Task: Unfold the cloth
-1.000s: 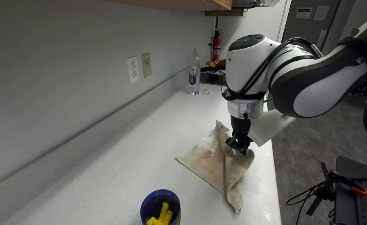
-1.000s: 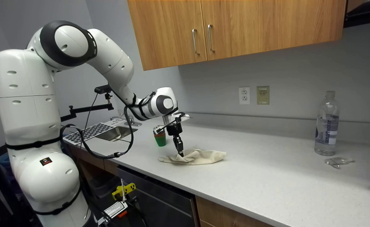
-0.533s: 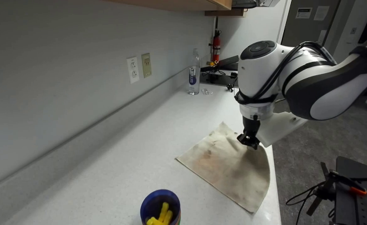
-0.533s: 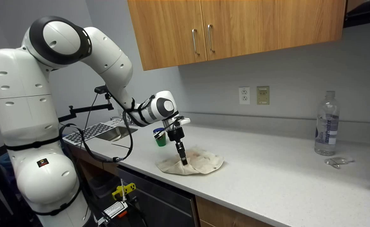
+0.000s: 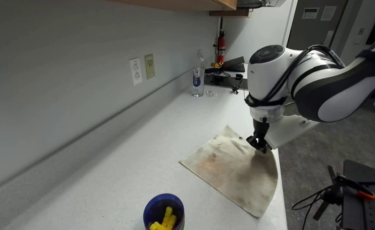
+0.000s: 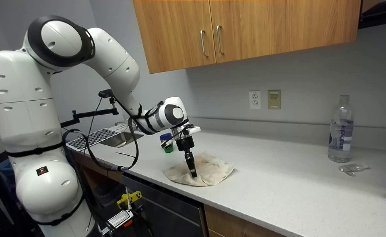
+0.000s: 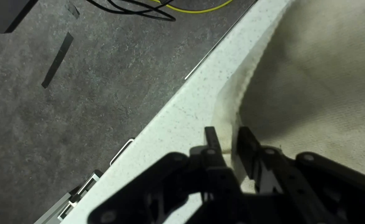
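Soft, matt cloth [image 5: 229,172] on hard, smooth surface [image 5: 126,179].
Cloth: weave fine, texture showing in the wrist view, dull all over. Surface: stone-like, finely speckled, low sheen with a glint near its edge. Hand [image 7: 227,130]: largely matt; metal or plastic, cannot tell. Arm [image 6: 15,82]: smooth, glossy, plastic-looking casing; wrist collar [image 5: 269,114] bright bare metal. Cup [image 5: 164,196]: smooth, plastic-looking, as are the pieces [image 5: 167,217] in it. Bottle [image 6: 341,115]: clear, glossy, plastic-looking; printed label [image 6: 344,135] smooth. Cabinet [image 6: 252,33]: wood, grain showing, satin; handles [image 6: 218,40] shiny metal. Outlet plate [image 6: 254,99]: smooth, plastic-looking. Sink [image 6: 120,138]: bare metal, dull sheen. Wall [image 6: 212,89]: flat, matt, painted look. Floor [image 7: 107,77]: mottled, matt, rough-looking.
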Robot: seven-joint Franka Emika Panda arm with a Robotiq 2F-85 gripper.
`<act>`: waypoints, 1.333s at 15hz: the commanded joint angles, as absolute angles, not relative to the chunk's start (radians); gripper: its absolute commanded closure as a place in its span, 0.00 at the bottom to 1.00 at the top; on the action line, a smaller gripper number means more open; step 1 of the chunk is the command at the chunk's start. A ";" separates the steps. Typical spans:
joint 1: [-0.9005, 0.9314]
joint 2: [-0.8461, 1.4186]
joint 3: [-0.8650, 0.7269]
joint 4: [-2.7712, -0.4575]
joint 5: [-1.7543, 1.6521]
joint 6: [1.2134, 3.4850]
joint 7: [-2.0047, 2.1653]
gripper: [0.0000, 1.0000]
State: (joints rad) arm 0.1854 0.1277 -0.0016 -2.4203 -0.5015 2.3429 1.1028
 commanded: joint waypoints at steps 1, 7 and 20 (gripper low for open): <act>0.171 0.074 0.018 -2.447 -0.494 2.327 1.096 0.42; 0.168 0.028 0.045 -2.449 -0.481 2.261 1.071 0.01; 0.171 -0.114 0.110 -2.458 -0.362 2.386 0.738 0.00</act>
